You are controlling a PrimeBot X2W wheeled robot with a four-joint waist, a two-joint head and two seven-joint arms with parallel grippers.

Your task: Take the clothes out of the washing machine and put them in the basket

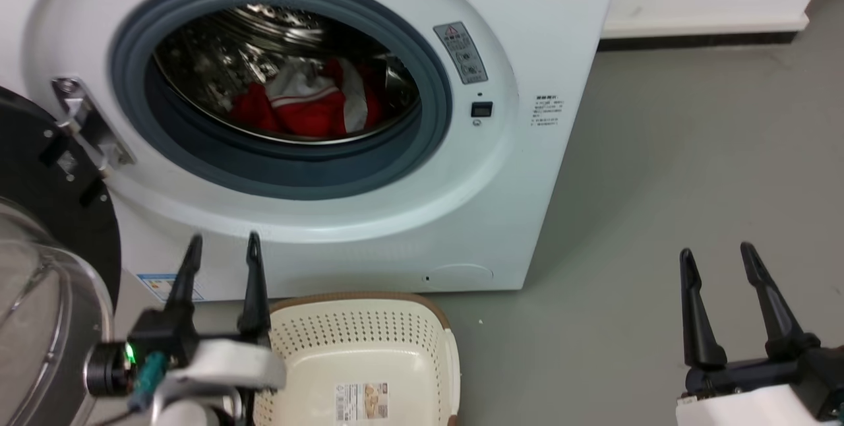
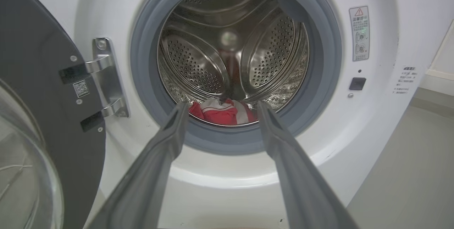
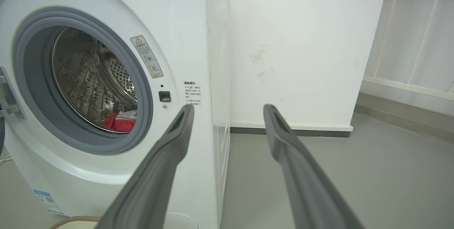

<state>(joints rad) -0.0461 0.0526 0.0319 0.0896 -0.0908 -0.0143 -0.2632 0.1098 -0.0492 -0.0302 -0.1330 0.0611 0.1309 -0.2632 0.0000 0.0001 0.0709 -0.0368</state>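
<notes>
The white washing machine (image 1: pixel 541 50) stands with its black-framed glass door (image 1: pixel 46 268) swung open to the left. Red clothes (image 1: pixel 310 103) with white panels lie at the bottom of the steel drum, also seen as clothes (image 2: pixel 221 111) and clothes (image 3: pixel 120 122). The cream basket (image 1: pixel 435 327) sits on the floor below the porthole, holding nothing but a paper label. My left gripper (image 1: pixel 223 246) is open, outside the machine, just left of the basket and below the porthole. My right gripper (image 1: pixel 717 253) is open over the floor, right of the machine.
Grey floor (image 1: pixel 659 182) stretches to the right of the machine. A white wall (image 3: pixel 301 44) with a dark skirting stands behind. The open door and its metal hinge (image 2: pixel 106 76) crowd the left side of the porthole.
</notes>
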